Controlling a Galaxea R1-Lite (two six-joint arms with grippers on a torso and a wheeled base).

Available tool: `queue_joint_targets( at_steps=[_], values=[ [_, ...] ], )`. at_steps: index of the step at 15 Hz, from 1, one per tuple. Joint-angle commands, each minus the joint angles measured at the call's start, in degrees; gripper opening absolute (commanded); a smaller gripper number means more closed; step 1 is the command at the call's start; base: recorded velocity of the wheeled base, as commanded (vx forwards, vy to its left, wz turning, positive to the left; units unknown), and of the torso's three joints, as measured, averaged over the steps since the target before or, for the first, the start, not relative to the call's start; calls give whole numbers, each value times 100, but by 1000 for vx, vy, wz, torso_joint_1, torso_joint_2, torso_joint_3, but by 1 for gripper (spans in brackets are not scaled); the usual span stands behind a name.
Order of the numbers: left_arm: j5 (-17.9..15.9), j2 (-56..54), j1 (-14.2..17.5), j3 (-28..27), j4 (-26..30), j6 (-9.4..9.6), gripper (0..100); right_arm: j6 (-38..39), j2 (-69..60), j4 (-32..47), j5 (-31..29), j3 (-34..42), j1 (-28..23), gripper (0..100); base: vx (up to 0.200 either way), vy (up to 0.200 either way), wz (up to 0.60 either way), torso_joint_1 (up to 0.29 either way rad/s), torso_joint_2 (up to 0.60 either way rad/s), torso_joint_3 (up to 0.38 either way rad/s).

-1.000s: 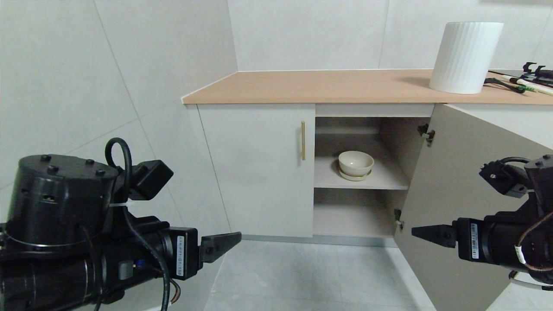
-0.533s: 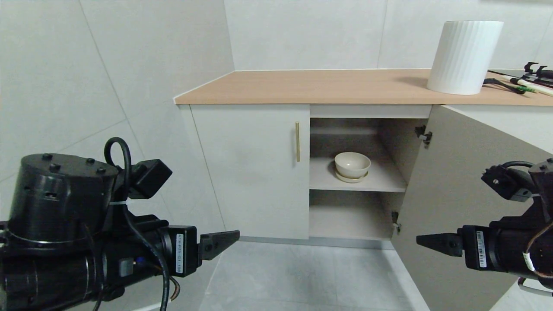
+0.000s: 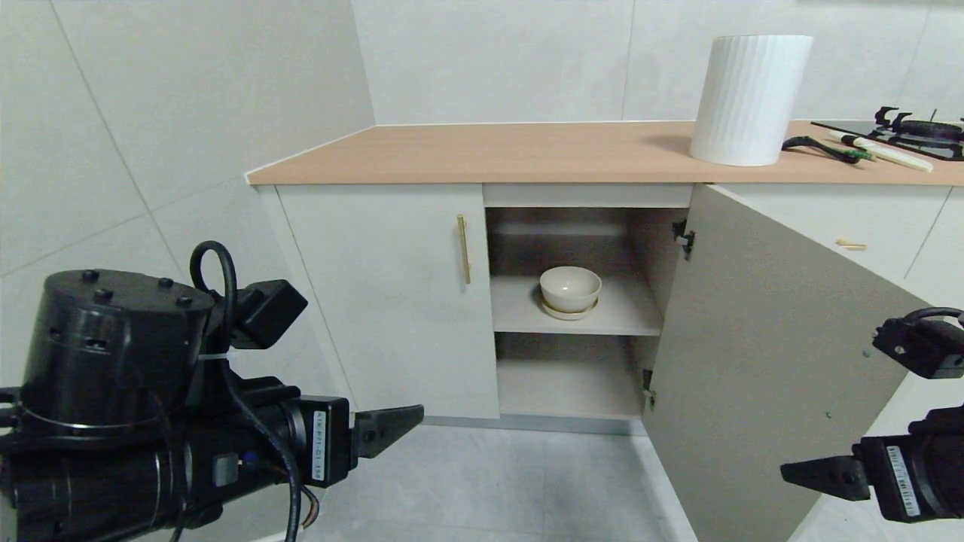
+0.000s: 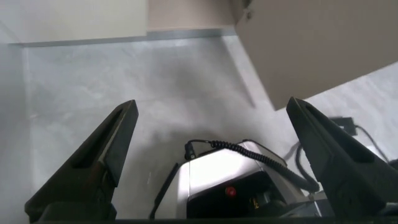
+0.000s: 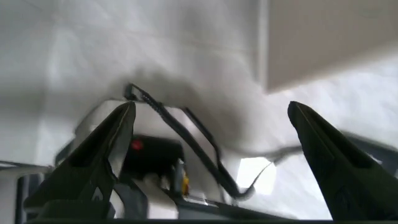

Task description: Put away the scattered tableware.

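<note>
Ok, bowl [image 3: 570, 288]: on saucer [image 3: 569, 312], cabinet shelf, 12 o'clock.
Left gripper [image 4: 211, 102], right gripper [image 5: 211, 106]: jaws apart, empty.
Risk: open cabinet door [image 3: 753, 354] at 2 o'clock, near right gripper; a swing likely clips it.

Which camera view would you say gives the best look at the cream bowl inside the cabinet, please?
The head view: the cream bowl sits in full sight on a plate on the cabinet shelf, beside the open door. Both wrist views face the floor and the door's lower corner instead.
</note>
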Motion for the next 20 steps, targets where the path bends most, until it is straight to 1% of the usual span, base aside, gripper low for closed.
queue_joint_targets(
  at_steps=[1,3,4,7,9,12,13,16,18,20],
  values=[
    [4,14,1,8,-2,-3,100,-114,-314,574,-2,-441,-263,100,0,0,0,0,0,0],
    [4,14,1,8,-2,-3,100,-342,-472,1321,-10,-836,-711,100,0,0,0,0,0,0],
    [4,14,1,8,-2,-3,100,-527,-543,1541,-10,-950,-966,100,0,0,0,0,0,0],
    [4,14,1,8,-2,-3,100,-1151,-516,1620,-327,-1030,-2117,100,0,0,0,0,0,0],
    [4,14,1,8,-2,-3,100,-1449,-428,1585,-344,-1030,-2671,100,0,0,0,0,0,0],
    [4,14,1,8,-2,-3,100,-1652,-305,1488,-353,-1038,-3145,100,0,0,0,0,0,0],
    [4,14,1,8,-2,-3,100,-1669,-279,1435,-353,-1030,-3198,100,0,0,0,0,0,0],
    [4,14,1,8,-2,-3,100,-1669,169,758,-353,-933,-3681,100,0,0,0,0,0,0],
    [4,14,1,8,-2,-3,100,-1634,424,345,-344,-898,-3875,100,0,0,0,0,0,0],
    [4,14,1,8,-2,-3,100,-1625,635,99,-336,-845,-4007,100,0,0,0,0,0,0]
  ],
)
